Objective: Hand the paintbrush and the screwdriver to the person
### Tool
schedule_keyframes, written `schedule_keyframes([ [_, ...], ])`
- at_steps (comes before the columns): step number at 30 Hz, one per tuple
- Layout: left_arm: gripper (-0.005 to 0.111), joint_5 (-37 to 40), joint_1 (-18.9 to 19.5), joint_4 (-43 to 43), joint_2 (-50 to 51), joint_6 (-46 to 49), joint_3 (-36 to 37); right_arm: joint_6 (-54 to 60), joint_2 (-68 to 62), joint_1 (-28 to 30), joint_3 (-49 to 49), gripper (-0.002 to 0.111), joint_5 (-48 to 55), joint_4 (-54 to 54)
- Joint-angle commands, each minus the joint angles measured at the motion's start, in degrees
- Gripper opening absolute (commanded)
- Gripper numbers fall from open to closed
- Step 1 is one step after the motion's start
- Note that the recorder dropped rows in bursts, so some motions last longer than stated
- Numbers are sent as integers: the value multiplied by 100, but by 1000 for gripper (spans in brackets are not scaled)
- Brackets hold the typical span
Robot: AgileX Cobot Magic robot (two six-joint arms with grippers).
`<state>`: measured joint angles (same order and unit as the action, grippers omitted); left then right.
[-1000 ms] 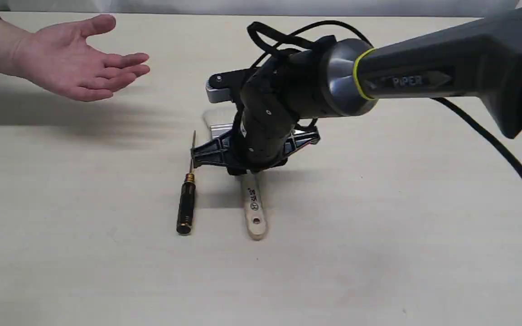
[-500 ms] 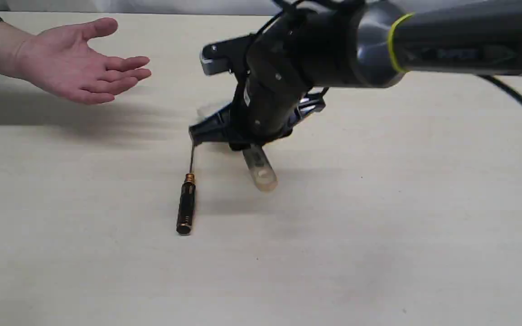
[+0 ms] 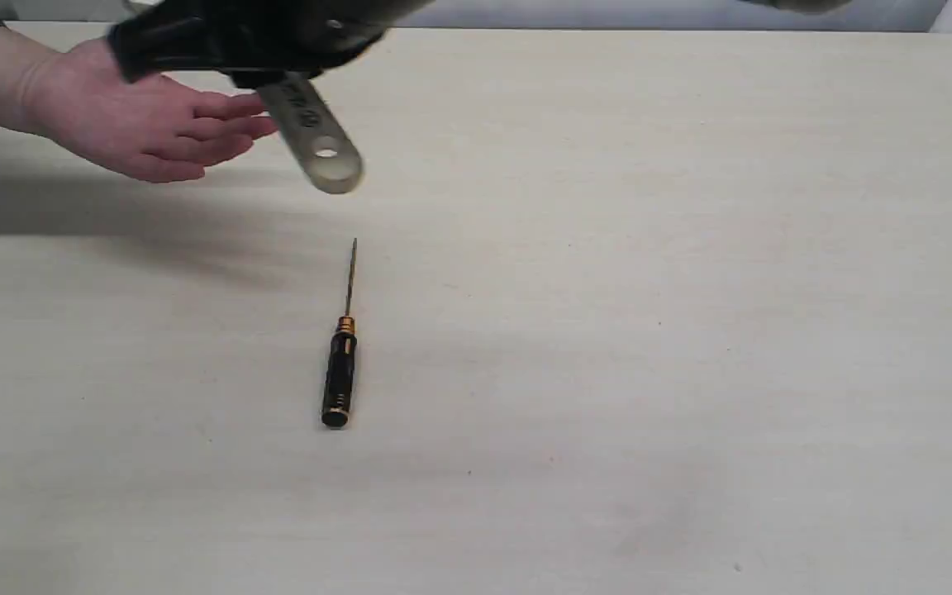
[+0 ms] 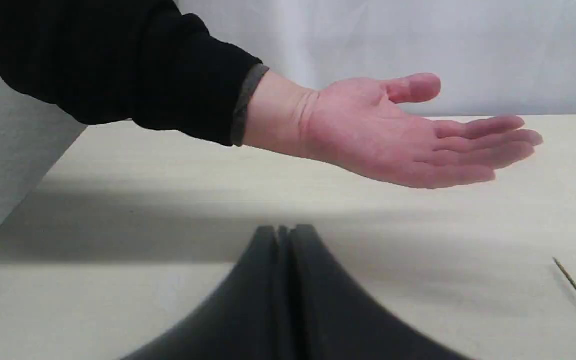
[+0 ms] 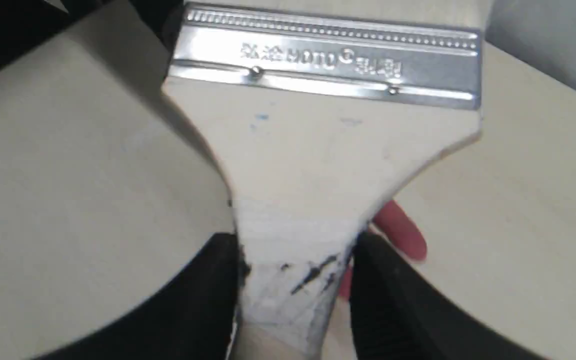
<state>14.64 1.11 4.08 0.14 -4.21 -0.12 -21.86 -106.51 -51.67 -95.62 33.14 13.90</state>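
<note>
At the far left of the exterior view, the person's hand is held palm up above the table, with a dark cuff at the wrist. Just over it hangs the right gripper, which is only a dark blur at the top edge of that view. Its own wrist view shows the two fingers clamped on the narrow neck of the paintbrush, and a pink fingertip of that hand shows just behind the wood. The brush's handle end, with its hole, slants down past the person's fingers, clear of the table. Whether the brush touches the palm I cannot tell, since that part is blurred and hidden. A little further right and nearer the camera, the screwdriver lies flat on the table, tip pointing away. It is well apart from hand and brush, and nothing grips it. The left gripper, seen only in its own wrist view, has its fingers pressed together on nothing, well above the table and facing the open hand. By my reading, the first handover is at its last step, with only the release into the palm left. Picking up and passing the screwdriver remain to be done.
</note>
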Motion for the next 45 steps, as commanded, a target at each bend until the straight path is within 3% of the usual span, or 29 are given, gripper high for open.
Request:
schedule_keyframes([
  [1, 0, -33, -47, -26, -14, -12, 12, 113, -477, -52, -443, 4, -162, 6],
  [4, 0, -46, -47, -14, -14, -12, 12, 113, -942, -52, -674, 6, -134, 109],
  [9, 0, -36, -47, -1, -14, -12, 12, 113, -1571, -52, -704, 20, -704, 494],
  [14, 0, -36, -47, -1, -14, -12, 12, -115, -1938, -52, -704, 56, -889, 506],
  [16, 0, -36, -47, -1, -14, -12, 12, -115, -1938, -52, -704, 62, -659, 506],
  [33, 0, -22, -47, -25, -14, -12, 12, -777, -418, -52, -704, 61, 2505, 506],
  [45, 0, -32, -47, -23, -14, -12, 12, -791, -1101, -52, -690, 61, 2709, 309],
])
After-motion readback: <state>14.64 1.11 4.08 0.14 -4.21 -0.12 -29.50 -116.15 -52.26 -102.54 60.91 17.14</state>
